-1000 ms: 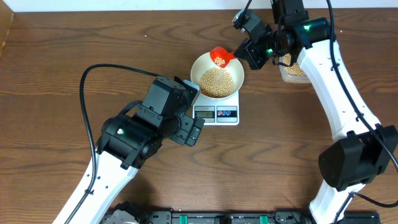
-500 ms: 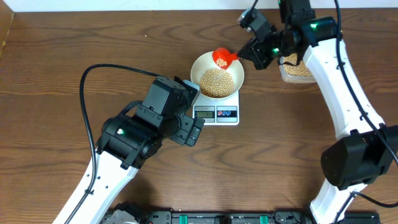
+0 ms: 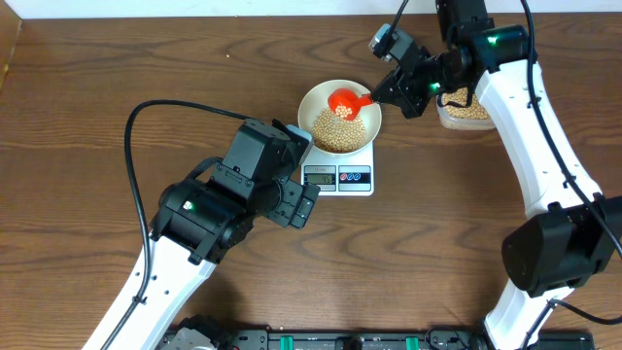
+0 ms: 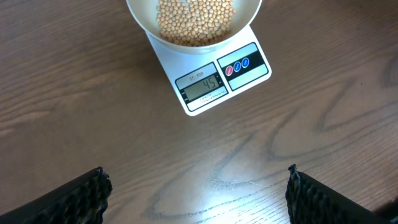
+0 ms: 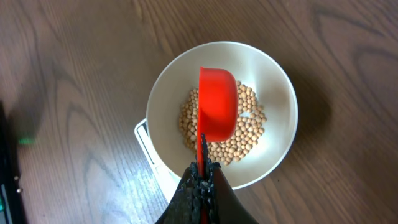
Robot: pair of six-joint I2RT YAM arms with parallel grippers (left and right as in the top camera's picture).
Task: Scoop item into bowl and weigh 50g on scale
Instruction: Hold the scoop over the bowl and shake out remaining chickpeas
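**Red scoop (image 3: 342, 99) over the bowl (image 3: 309, 97), scale (image 3: 338, 177) close to target**

Tan beans (image 3: 338, 128) lie heaped in the cream bowl, which sits squarely on the white scale. In the left wrist view the display (image 4: 200, 88) shows digits that look like 45, so by my reading only a small top-up remains.

The scoop hangs above the far right part of the bean pile, inside the rim. Its handle runs from the cup out to the right, over the rim, into the right gripper (image 3: 389, 90), whose fingers are clamped on the handle end. Some beans remain in the cup.

The next move probably turns on that axis: rolling the wrist about the handle would drop beans straight down into the bowl, with the rim well clear on every side of the cup.

The supply tub (image 3: 465, 112) stands just right of the bowl, nearest the right arm, close to the table's (image 3: 117, 58) back edge. Bare wood is open to the left and front. The left gripper (image 4: 199, 199) is spread wide, holding nothing, near the front of the scale.
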